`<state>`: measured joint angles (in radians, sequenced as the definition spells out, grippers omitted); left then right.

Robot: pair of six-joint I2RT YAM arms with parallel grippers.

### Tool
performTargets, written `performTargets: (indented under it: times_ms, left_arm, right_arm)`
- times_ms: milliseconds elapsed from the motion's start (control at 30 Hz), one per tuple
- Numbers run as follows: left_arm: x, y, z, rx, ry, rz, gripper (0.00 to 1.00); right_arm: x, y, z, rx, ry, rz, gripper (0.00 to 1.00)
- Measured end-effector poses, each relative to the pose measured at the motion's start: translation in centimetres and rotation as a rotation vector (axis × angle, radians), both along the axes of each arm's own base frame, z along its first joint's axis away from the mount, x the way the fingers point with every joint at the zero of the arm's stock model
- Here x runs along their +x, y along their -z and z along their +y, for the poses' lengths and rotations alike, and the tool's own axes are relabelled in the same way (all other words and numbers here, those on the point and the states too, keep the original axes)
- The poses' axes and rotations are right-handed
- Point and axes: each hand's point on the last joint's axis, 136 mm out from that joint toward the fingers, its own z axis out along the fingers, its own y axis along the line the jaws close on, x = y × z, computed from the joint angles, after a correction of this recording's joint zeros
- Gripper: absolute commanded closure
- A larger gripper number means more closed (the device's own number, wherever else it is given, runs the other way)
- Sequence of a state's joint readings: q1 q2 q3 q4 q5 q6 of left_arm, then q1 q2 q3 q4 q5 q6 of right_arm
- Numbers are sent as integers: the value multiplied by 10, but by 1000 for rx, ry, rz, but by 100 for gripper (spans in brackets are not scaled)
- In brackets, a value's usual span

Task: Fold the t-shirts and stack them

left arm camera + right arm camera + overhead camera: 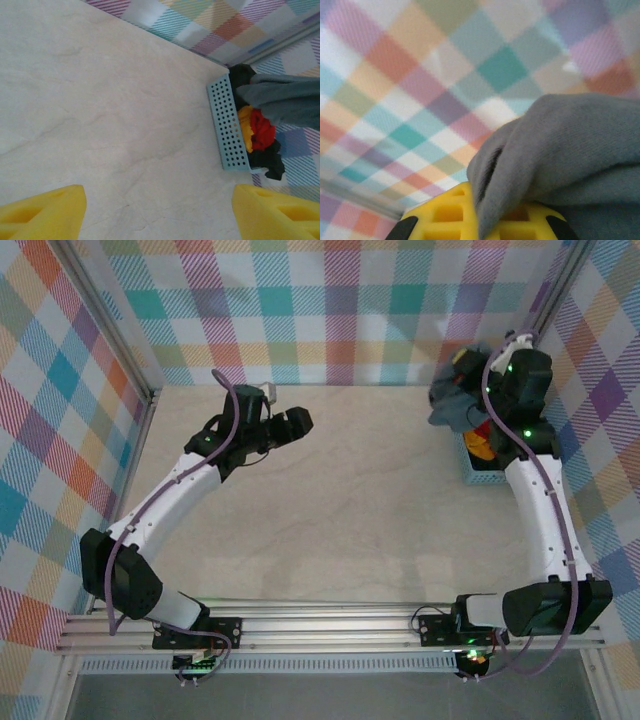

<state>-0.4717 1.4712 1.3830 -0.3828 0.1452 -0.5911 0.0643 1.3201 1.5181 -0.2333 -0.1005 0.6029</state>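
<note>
- Overhead view: left gripper (298, 423) is held over the far left part of the table (340, 520), its jaws apart with nothing between them.
- Right gripper (462, 368) is at the far right corner, close to the plaid wall (330, 310). It is clamped on the grey t-shirt (450, 408), which hangs from it in a bunch.
- A light blue basket (478, 478) stands on the table at the right edge, just beside the right arm. The grey bunch is over its far end, and a patch of red and orange cloth shows inside it.
- Left wrist view: two yellow fingers (45, 212) show at the lower corners, well apart, with bare table (110, 110) between them and nothing held.
- The basket (227, 125) has a perforated wall and sits near the corner of the table.
- The grey t-shirt (287, 100) spreads across the top of the basket.
- The orange-yellow t-shirt (245, 127), red t-shirt (262, 131) and black t-shirt (267, 161) lie crumpled together inside the basket, touching one another.
- Right wrist view: right gripper (487, 220) is closed, its yellow fingers (445, 215) at the lower edge.
- A thick fold of the grey t-shirt (570, 150) is pinched there and bulges over the fingers.
- The plaid wall (420, 75) is behind, out of focus.
</note>
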Motion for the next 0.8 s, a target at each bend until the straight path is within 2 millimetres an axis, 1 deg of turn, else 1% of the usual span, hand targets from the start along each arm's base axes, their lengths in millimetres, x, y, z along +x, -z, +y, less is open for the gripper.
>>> performTargets:
  times_ms: [67, 167, 233, 267, 333, 400, 467, 533, 567, 600, 633, 667, 700, 733, 800]
  left_arm:
    - [2, -1, 7, 24, -39, 5, 21]
    - [3, -7, 18, 46, -97, 3, 17]
    - [2, -9, 27, 66, -140, 7, 16]
    - [1, -11, 34, 78, -171, 10, 16]
    - [-3, -13, 48, 103, -232, 17, 16]
    - [-9, -17, 63, 124, -289, 19, 16]
    - [-14, -22, 73, 138, -322, 13, 17]
    - [-18, -26, 79, 144, -337, 5, 19]
    - [-19, -27, 81, 146, -343, 3, 20]
    - [-20, -26, 82, 149, -343, 7, 22]
    - [-21, -24, 82, 153, -341, 14, 23]
    - [-22, -18, 81, 159, -335, 27, 24]
    - [-22, -10, 79, 167, -323, 45, 27]
    - [-23, -2, 77, 174, -311, 64, 30]
    - [-25, 25, 69, 190, -265, 127, 32]
  right_arm:
    - [-4, -29, 28, -9, -91, -59, 100]
    - [-10, -58, 65, -8, -213, -115, 100]
    - [-13, -71, 89, -8, -287, -143, 100]
    - [-13, -75, 99, -5, -319, -150, 100]
    - [-14, -75, 115, -1, -368, -147, 100]
    - [-13, -60, 128, -3, -402, -107, 100]
    - [-11, -33, 135, -7, -413, -44, 100]
    - [-10, 13, 137, -12, -405, 63, 100]
    - [-10, 44, 135, -18, -391, 141, 98]
    - [-11, 77, 132, -27, -370, 226, 89]
    - [-12, 108, 128, -38, -349, 307, 77]
    - [-16, 141, 123, -50, -324, 395, 64]
    - [-22, 175, 116, -68, -294, 487, 55]
    - [-28, 200, 110, -85, -271, 556, 48]
    - [-46, 248, 94, -134, -215, 692, 35]
